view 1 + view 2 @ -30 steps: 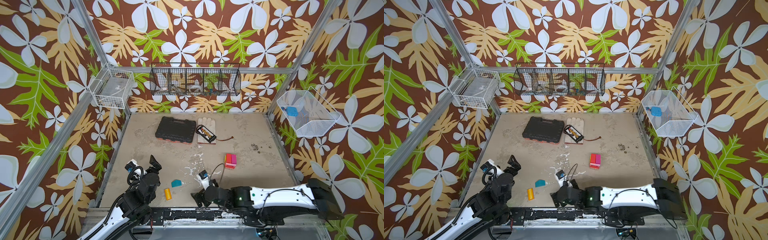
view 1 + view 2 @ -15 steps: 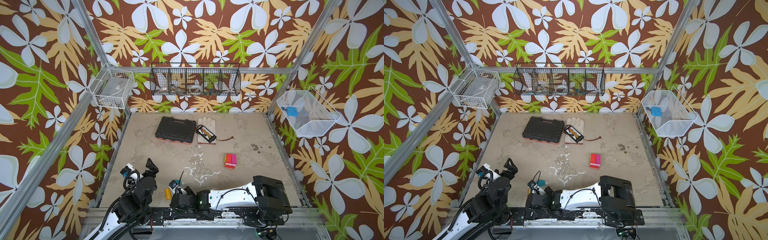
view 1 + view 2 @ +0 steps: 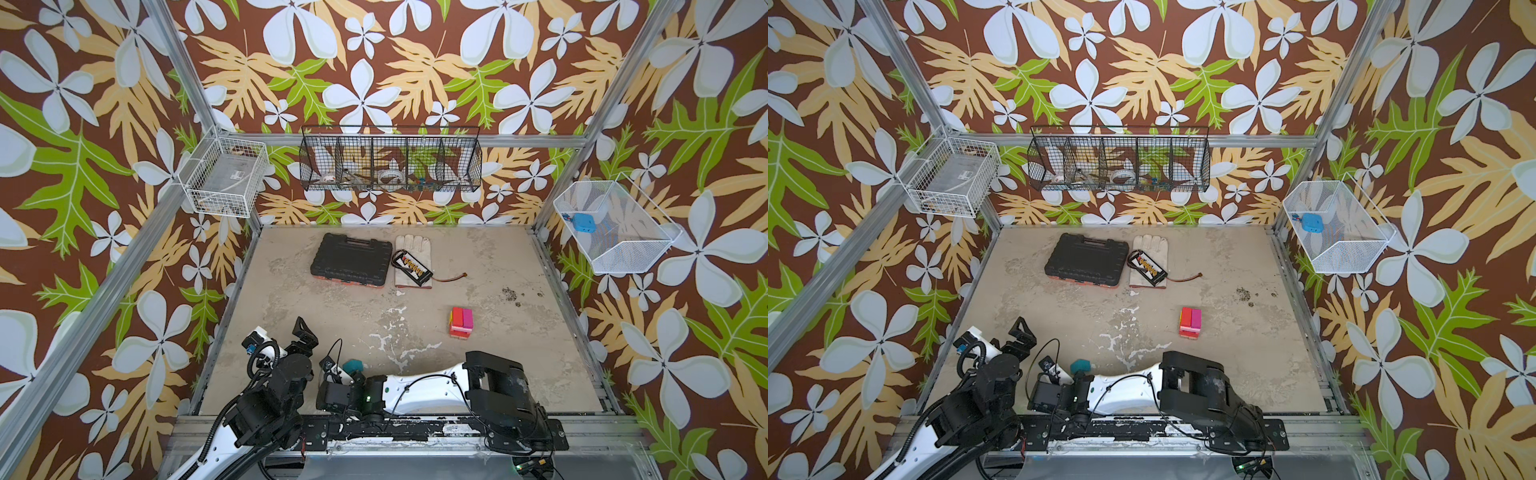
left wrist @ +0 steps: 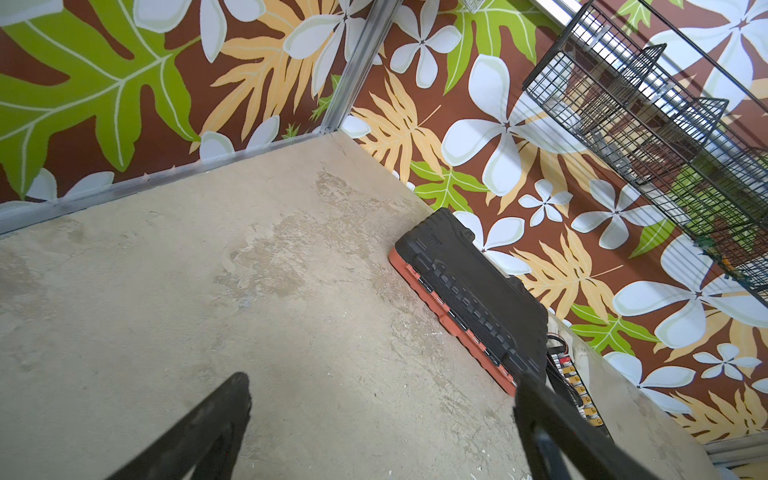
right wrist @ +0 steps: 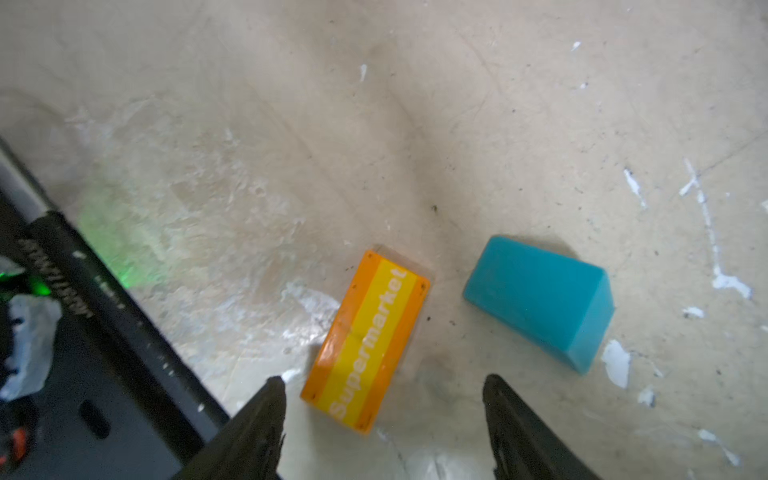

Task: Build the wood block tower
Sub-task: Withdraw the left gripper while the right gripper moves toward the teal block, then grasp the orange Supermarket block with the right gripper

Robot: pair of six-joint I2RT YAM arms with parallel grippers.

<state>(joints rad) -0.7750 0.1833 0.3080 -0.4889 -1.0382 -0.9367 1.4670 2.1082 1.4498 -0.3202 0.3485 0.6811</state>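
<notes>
Jaws apart, the right claw (image 5: 384, 384) straddles one end of the orange block (image 5: 368, 340) beside the teal wedge (image 5: 540, 299): centre it, clamp squarely, then carry to the tower (image 3: 460, 321) well away; left claw (image 4: 382, 378) gapes empty

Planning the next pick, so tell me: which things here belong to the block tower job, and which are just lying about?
For the job:
- tower
- teal wedge
- orange and yellow block

Lying about:
- black case
- glove
- black pack with a wire
- black wall basket
</notes>
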